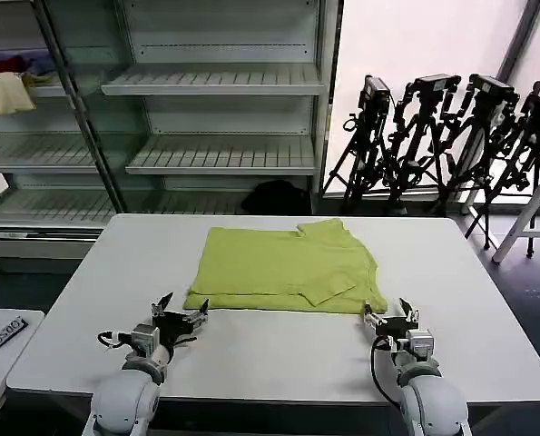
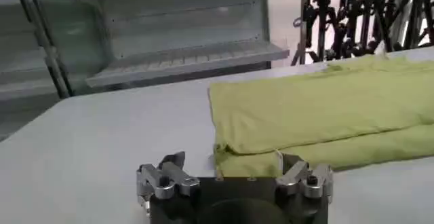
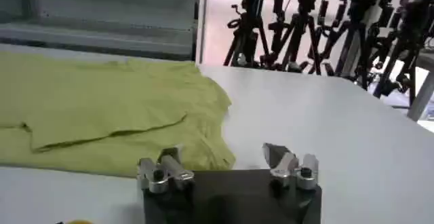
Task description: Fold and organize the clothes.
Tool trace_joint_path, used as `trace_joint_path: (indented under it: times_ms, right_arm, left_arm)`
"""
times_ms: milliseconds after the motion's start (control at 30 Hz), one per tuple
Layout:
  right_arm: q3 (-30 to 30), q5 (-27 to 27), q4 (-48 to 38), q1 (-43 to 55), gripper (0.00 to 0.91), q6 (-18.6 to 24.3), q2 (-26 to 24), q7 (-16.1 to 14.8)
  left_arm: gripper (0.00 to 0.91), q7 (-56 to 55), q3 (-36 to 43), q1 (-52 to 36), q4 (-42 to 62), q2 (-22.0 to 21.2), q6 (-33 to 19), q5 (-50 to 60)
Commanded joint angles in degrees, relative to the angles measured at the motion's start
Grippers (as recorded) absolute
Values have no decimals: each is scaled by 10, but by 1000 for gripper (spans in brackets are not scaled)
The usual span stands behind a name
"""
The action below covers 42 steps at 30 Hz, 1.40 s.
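I judge the lime T-shirt (image 1: 283, 270) partly folded, one sleeve sticking out at the far edge, with further folds left; it lies flat just ahead of my left gripper (image 1: 181, 315) and right gripper (image 1: 387, 320), both with jaws apart and empty. The white table (image 1: 279, 350) fronts grey shelving (image 1: 220, 118) and tripods (image 1: 451, 136).
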Motion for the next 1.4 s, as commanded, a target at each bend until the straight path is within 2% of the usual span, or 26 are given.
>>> trace_joint_path:
  times_ms: [33,67,133,167,233,667,900,1100,1200,1400]
  right_arm:
    - [3,-3,-11,-4,0,1,-1,-6]
    - [1,-3,-11,-3,0,2,-1,-7]
    - [0,-5,-11,-2,0,2,-1,-8]
    - [0,-5,-11,-1,0,2,-2,-9]
    - [-1,-5,-10,0,0,2,-2,-9]
    - [-7,5,8,-5,0,-1,-3,-11]
    - [-10,50,81,-53,0,-26,-14,1]
    - [-18,66,147,-133,0,-46,-34,13]
    - [-26,63,172,-162,0,-47,-39,20]
    - [-64,21,204,-209,0,-47,-39,35]
  left_arm:
    - [574,0,0,4,6,1,2,-6]
    - [494,2,1,3,8,1,2,-7]
    - [423,5,4,2,9,-1,3,-8]
    - [91,7,4,2,11,-2,3,-8]
    - [20,9,6,1,12,-4,5,-8]
    - [0,17,8,0,19,-6,3,-18]
    - [0,14,2,18,-4,2,-9,-8]
    - [0,13,-22,117,-115,29,-3,-20]
    - [0,12,-44,159,-137,36,-4,-35]
    - [0,9,-83,220,-167,56,-3,-58]
